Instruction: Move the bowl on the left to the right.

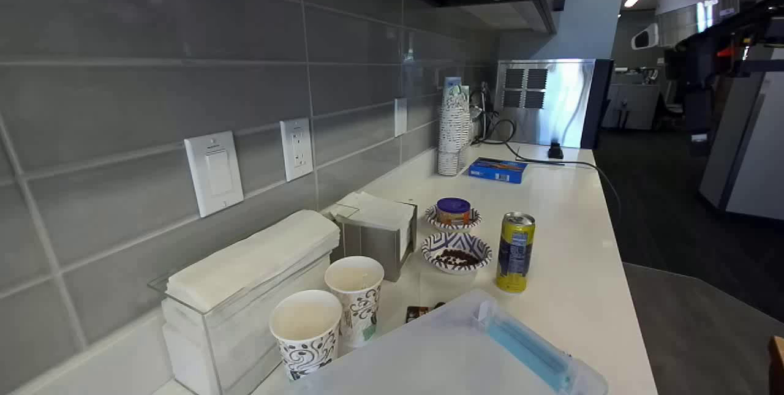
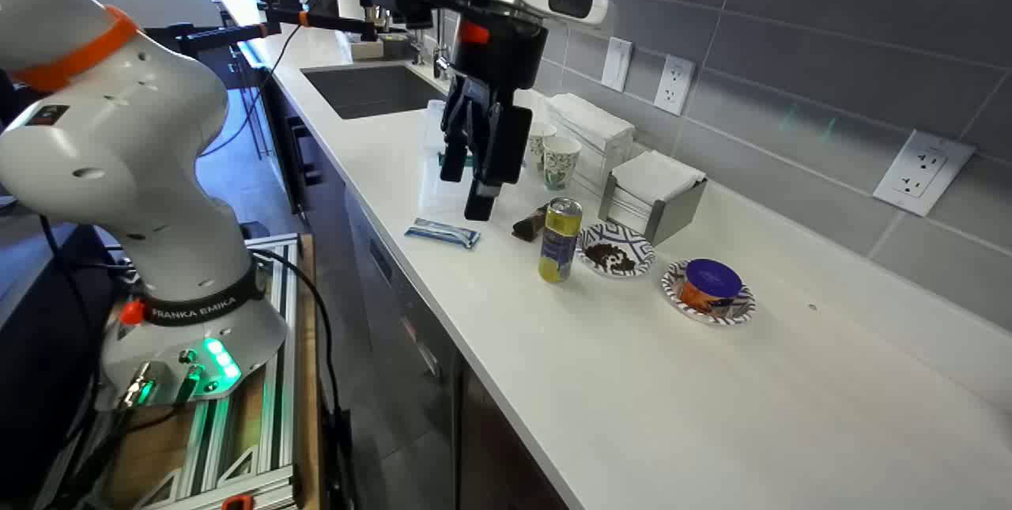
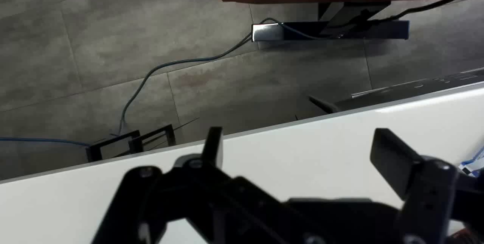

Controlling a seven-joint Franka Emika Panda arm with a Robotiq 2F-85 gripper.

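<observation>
Two patterned paper bowls stand on the counter in both exterior views. The bowl (image 1: 449,266) (image 2: 642,244) with the blue-and-white zigzag pattern holds dark bits. The dark-striped bowl (image 1: 432,220) (image 2: 739,314) beside it holds a purple-lidded tub (image 1: 454,210) (image 2: 711,282). I cannot tell which of them the task means. My gripper (image 2: 466,192) is above the counter, apart from both bowls, on the far side of the yellow can in that exterior view. In the wrist view the gripper (image 3: 298,149) is open, with only white counter between its fingers; no bowl shows there.
A yellow can (image 1: 515,254) (image 2: 560,241) stands beside the zigzag bowl. A blue-white packet (image 2: 443,233) and a dark wrapper (image 2: 530,223) lie near the gripper. Paper cups (image 2: 561,160), napkin holders (image 2: 668,213) and a translucent lidded bin (image 1: 441,346) are close by. The counter edge (image 3: 264,128) borders the floor.
</observation>
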